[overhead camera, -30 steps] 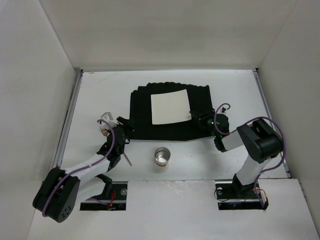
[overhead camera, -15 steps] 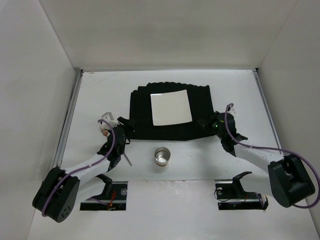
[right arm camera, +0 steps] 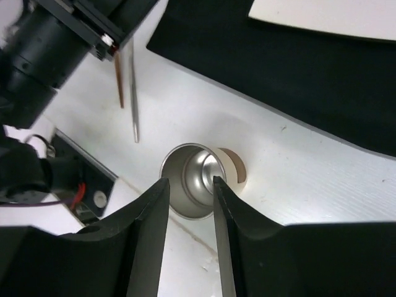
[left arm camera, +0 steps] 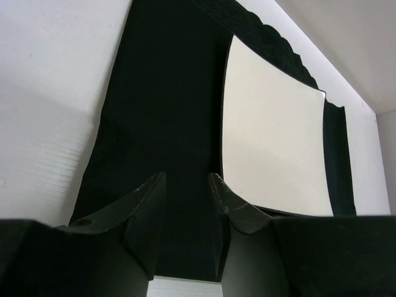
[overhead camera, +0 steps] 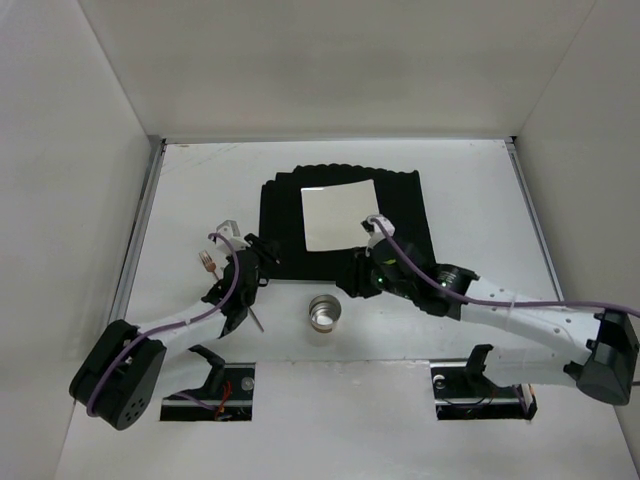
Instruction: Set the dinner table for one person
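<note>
On the white dinner table [overhead camera: 480,190] lies a black pleated mat [overhead camera: 280,215] with a white square plate [overhead camera: 341,215] on it. A steel cup [overhead camera: 324,313] stands in front of the mat. My right gripper [overhead camera: 352,280] is open and hovers just above the cup [right arm camera: 185,185]; its tips [right arm camera: 190,182] sit over the cup's rim and hollow. My left gripper [overhead camera: 245,265] is open and empty at the mat's left front corner. A fork [overhead camera: 205,262] and a thin utensil [right arm camera: 133,93] lie on the table under it. The left wrist view shows my left gripper [left arm camera: 185,179], the mat [left arm camera: 161,124] and the plate [left arm camera: 272,142].
White walls close the table in at the back and both sides. The arm bases and their black mounts [overhead camera: 215,385] sit at the near edge. My left gripper's body [right arm camera: 55,37] is close to the cup, at its left.
My right arm has swung left from the mat's right edge, along its front, to above the cup. My left gripper has shifted slightly up and right; the cutlery and cup have not moved.
</note>
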Available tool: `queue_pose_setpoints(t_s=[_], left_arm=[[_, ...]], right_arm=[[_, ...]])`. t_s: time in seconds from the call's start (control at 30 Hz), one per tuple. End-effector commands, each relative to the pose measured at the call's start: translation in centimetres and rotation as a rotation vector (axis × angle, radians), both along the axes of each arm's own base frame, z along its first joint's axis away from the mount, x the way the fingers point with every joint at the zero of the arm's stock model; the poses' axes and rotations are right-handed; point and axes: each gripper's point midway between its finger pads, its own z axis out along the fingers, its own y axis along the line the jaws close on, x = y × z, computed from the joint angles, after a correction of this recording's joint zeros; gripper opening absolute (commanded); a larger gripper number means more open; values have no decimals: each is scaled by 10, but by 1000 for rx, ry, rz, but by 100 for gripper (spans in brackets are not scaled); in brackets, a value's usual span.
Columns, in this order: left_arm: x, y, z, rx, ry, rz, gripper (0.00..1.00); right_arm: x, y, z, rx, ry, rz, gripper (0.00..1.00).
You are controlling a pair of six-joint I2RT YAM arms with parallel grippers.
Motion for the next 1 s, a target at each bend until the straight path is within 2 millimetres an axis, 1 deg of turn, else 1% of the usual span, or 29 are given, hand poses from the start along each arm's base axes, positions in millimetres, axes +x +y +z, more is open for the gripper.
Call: queue_pose_setpoints(t_s=[0.0, 0.1, 0.23, 0.3, 0.37, 0.47, 0.57, 0.73, 0.77, 0.87, 0.93, 0.97], left_arm=[[7, -5, 27, -28, -78, -6, 33], [7, -4, 29, -28, -82, 2, 37], [6, -4, 25, -26, -74, -6, 38], [6, -5, 25, -28, -74, -5, 39], [8, -6, 25, -28, -71, -6, 39], [7, -8, 22, -31, -64, -14, 39], [7, -7, 21, -29, -61, -9, 40], [7, -8, 18, -28, -52, -13, 40], [6, -8, 18, -30, -55, -13, 40], [8, -8, 20, -32, -57, -11, 40], [7, -8, 18, -31, -53, -11, 40], [6, -7, 17, -30, -52, -11, 40]], right_arm=[[2, -7, -20, -167, 3, 12, 39], [5, -1, -31, -206, 21, 27, 36], [-2, 14, -41, -230, 34, 87, 36], [-2, 16, -46, -244, 40, 93, 36], [-2, 19, -50, -248, 48, 96, 35], [-3, 29, -50, -218, 55, 125, 33], [-4, 32, -55, -224, 65, 134, 33], [-5, 33, -67, -252, 84, 142, 29], [-5, 33, -69, -258, 86, 140, 27], [-3, 34, -68, -253, 82, 134, 15], [-1, 36, -59, -230, 67, 127, 10], [1, 38, -51, -204, 53, 125, 9]])
